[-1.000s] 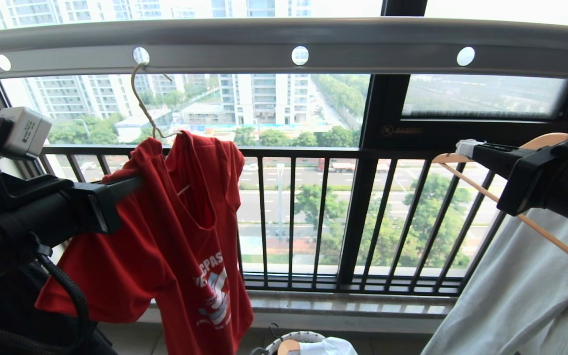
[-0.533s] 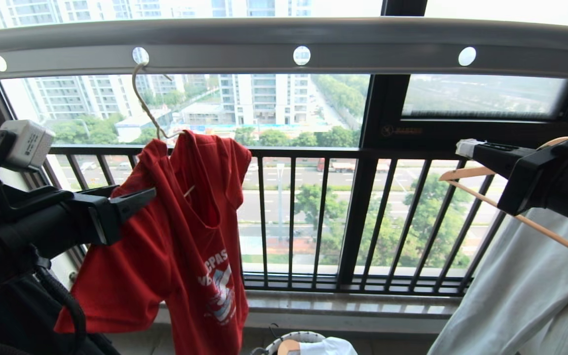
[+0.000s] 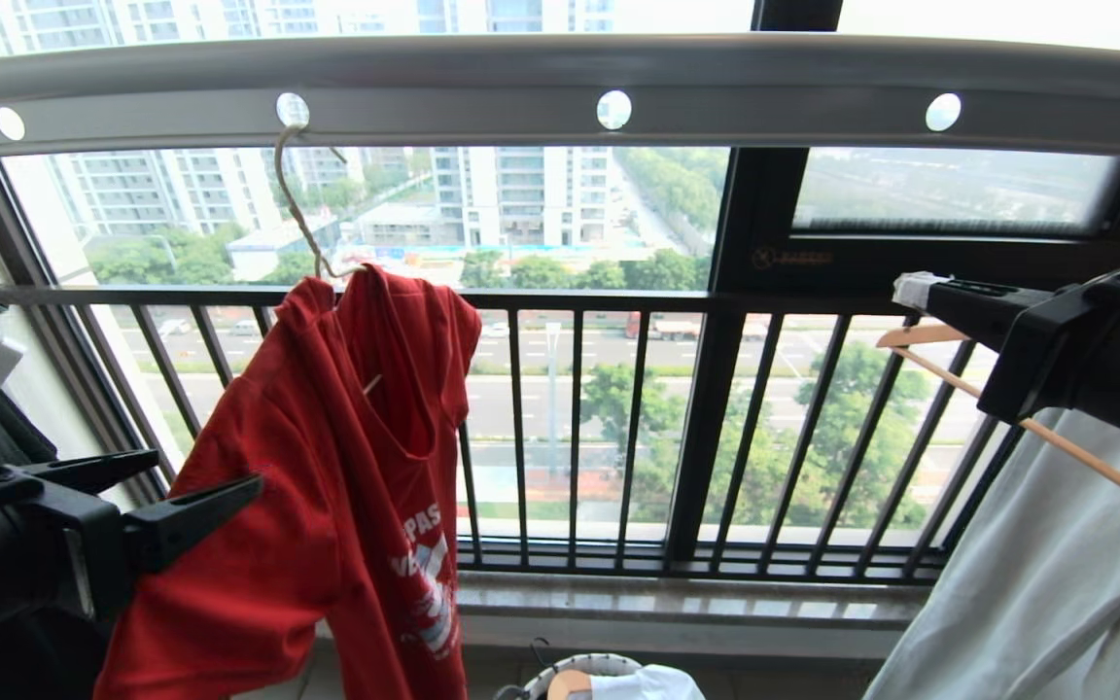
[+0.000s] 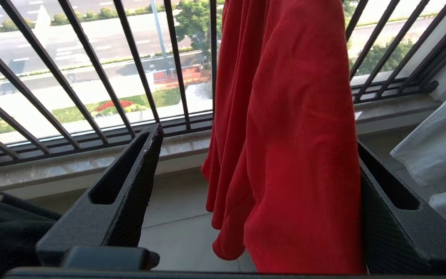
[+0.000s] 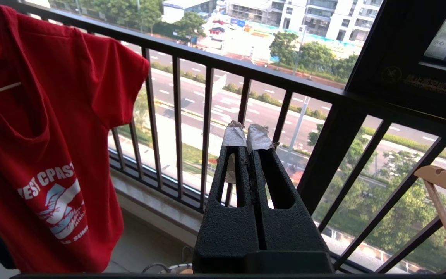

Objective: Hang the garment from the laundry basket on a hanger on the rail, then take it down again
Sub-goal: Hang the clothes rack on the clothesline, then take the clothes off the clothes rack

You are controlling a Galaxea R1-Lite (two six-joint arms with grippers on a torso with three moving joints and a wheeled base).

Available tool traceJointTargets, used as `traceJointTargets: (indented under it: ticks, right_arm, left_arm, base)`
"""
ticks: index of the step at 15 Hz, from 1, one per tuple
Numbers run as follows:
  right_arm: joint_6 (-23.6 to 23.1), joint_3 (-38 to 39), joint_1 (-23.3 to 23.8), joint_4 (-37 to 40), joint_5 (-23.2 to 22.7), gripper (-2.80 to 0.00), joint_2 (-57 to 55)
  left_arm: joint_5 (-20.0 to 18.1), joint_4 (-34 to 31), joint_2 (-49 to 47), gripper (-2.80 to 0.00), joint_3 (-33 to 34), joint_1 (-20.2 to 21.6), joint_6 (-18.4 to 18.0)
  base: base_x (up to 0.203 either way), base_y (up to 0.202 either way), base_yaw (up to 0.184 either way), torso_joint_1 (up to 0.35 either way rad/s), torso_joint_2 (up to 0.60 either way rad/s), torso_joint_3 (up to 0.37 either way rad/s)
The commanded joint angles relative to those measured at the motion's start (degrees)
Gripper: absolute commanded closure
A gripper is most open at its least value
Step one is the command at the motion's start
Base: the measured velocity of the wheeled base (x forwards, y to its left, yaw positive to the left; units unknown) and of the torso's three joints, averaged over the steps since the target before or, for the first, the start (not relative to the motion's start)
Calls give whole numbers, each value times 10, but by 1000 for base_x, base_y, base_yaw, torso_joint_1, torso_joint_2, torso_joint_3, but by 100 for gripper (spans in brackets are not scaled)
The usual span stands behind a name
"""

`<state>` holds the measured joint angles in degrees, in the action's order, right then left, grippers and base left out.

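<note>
Item: garment [image 3: 327, 486], red, hung on the hanger [image 3: 302, 209], whose hook sat in a hole of the rail [image 3: 560, 87], so needing no support. My left gripper [image 3: 171, 491] stood wide beside its sleeve, gripping nothing. My right gripper [image 5: 246, 137] was closed, empty, parked well apart.

A big window [image 3: 521, 214] with a black frame [image 3: 745, 292] looks out in daylight on pale tower blocks [image 3: 521, 194], trees [image 3: 842, 457] and a wide road [image 3: 560, 350]. A black barred railing [image 3: 570, 428] stands above a stone sill [image 3: 677, 608] and tiled floor [image 4: 180, 228].
</note>
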<state>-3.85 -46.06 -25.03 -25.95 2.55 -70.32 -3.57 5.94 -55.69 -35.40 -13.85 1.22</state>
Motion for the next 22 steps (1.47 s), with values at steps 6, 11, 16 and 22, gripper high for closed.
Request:
traceJointTargets:
  ticks: [6, 11, 16, 22]
  right_arm:
    - [0, 5, -12, -1, -5, 0, -11]
    - [0, 4, -12, -1, -5, 0, -15]
    - [0, 5, -12, -1, -5, 0, -12]
    - [0, 6, -12, -1, -5, 0, -11]
  left_arm:
    - [1, -156, 125, -280, 42, -28, -24]
    - [2, -145, 143, -280, 94, -28, -30]
    - [1, -50, 136, 0, 122, -28, -29]
    - [1, -39, 127, 0, 125, -28, -28]
  base:
    - [0, 0, 0, 0, 0, 0]
    - [0, 0, 0, 0, 0, 0]
    - [0, 0, 0, 0, 0, 0]
    - [0, 0, 0, 0, 0, 0]
